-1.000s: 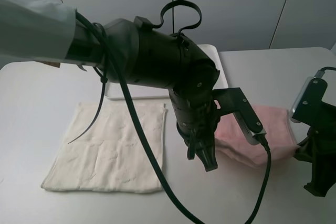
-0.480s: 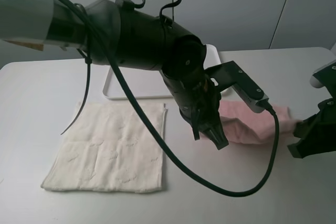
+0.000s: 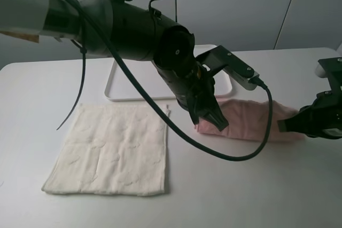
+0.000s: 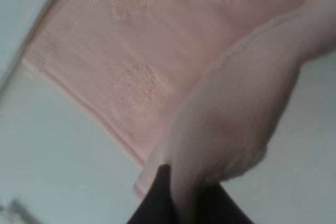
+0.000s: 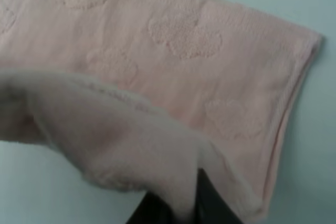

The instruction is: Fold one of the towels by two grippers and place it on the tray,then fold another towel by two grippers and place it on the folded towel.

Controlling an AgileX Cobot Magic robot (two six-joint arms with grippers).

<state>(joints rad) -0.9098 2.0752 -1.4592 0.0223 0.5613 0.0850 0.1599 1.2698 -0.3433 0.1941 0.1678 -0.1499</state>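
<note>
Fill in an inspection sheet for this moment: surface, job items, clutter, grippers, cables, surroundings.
Surface: plain white table.
Job's things: pink towel bunched to the right of the tray, not on it; cream towel spread flat in front of the tray; white tray at the back, nothing seen on its visible part, the rest hidden by the arm.
Clutter: nothing seen.
Grippers: left gripper shut on one end of the pink towel; right gripper shut on the other end.
Cables: black cable loops low over the table in front of the pink towel.
Surroundings: pale panelled wall.
</note>
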